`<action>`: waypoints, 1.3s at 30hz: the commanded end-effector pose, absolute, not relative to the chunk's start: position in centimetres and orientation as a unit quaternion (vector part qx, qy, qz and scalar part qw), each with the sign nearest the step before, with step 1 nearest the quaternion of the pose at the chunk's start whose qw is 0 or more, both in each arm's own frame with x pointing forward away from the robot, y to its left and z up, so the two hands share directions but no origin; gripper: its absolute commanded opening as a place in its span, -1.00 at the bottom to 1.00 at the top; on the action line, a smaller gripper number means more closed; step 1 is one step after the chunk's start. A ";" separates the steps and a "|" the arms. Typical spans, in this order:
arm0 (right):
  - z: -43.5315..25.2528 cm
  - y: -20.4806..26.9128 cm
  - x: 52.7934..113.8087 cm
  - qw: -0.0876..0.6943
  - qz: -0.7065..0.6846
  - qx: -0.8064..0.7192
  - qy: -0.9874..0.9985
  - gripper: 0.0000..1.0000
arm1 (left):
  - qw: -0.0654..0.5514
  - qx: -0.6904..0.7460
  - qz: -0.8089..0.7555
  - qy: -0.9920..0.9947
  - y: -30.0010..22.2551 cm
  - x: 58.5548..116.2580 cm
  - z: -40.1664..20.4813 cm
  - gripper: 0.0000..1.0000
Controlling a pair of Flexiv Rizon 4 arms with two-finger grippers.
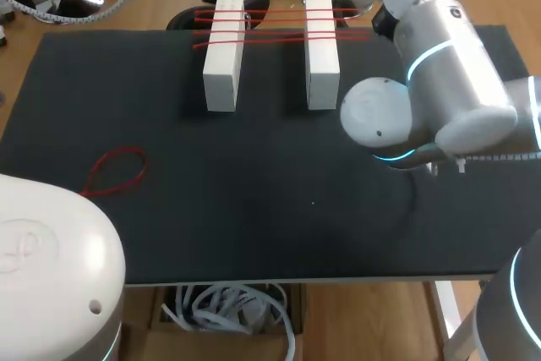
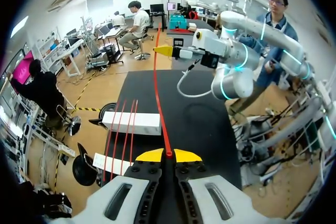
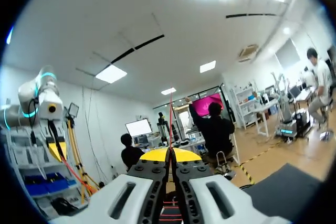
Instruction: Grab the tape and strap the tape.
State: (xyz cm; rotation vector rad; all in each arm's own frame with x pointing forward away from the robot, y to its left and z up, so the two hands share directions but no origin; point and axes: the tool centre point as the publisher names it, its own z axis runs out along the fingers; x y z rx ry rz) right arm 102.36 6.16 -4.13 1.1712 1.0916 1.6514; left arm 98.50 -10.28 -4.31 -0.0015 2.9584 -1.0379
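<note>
- Tape (image 2: pixel 156 77): one red strand, held slack in the air over the table, running from the left claw (image 2: pixel 168 155) to the right claw (image 3: pixel 170 155).
- Left claw: yellow tips clenched together on the near end of the tape.
- Right claw: tips pressed together, grasping the tape, which rises from between them.
- White block (image 1: pixel 224 52), nearer the left arm: laid lengthwise at the far part of the mat (image 1: pixel 254 226).
- Second white block (image 1: pixel 321 50): set beside the first, apart from it.
- Red strands (image 1: pixel 270 27): several stretched across the far ends of both blocks.
- Red loop (image 1: pixel 118 171): lying slack on the mat near the left arm, well apart from the blocks.
- Mat: black, covering the table.
- Markings: a faint emblem is seen on the left arm's housing (image 1: pixel 34 243), but it is not legible.
</note>
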 end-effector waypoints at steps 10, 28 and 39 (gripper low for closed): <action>-1.5 9.6 101.8 0.567 0.506 0.394 0.517 -1.00 | 0.002 -0.001 -0.329 0.944 -10.2 98.5 -4.2 -1.00; -1.2 11.5 101.7 0.639 0.424 0.339 0.544 -1.00 | 0.002 -0.001 -0.329 0.944 -10.2 98.5 -4.2 -1.00; -1.2 11.5 101.7 0.639 0.424 0.339 0.544 -1.00 | 0.002 -0.001 -0.329 0.944 -10.2 98.5 -4.2 -1.00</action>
